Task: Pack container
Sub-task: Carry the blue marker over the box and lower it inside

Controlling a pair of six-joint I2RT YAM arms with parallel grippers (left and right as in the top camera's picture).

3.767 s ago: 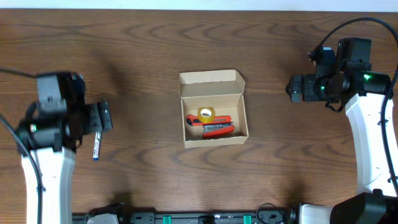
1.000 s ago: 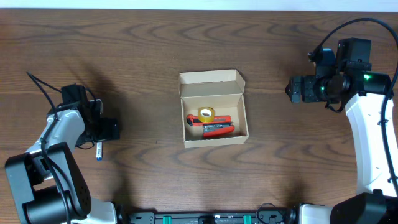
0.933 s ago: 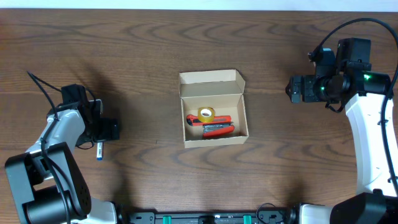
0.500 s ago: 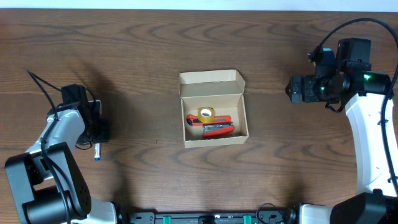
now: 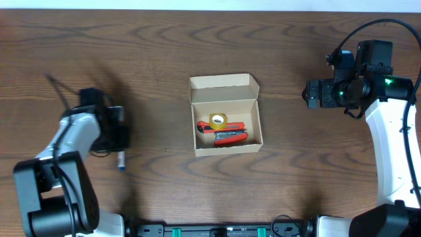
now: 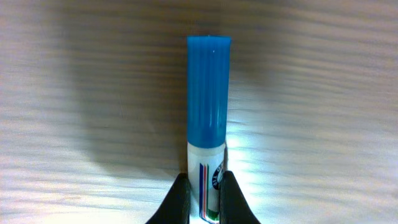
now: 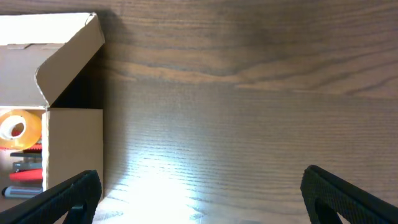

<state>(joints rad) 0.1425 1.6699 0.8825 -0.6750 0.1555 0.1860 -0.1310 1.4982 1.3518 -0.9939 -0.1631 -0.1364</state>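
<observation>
The container (image 5: 222,89), a small tan cardboard box with its flap lid open, sits mid-table. Inside lie a yellow tape roll (image 5: 218,121) and a red tool (image 5: 223,133). Far to its left, my left gripper (image 5: 120,139) is shut on a white marker with a blue cap (image 5: 122,164). In the left wrist view the cap (image 6: 209,93) points away from the left gripper (image 6: 203,190), whose fingers pinch the white barrel. My right gripper (image 5: 313,94) hangs open to the right of the box. From the right wrist, the container (image 7: 71,140) shows at the left of the open right gripper (image 7: 202,190).
Dark wood table (image 5: 164,46) all round. The tape roll (image 7: 15,127) and red tool show through the box's open top in the right wrist view.
My left gripper has closed on the marker and shifted a little to the right with it. The right arm and the box have not moved.
</observation>
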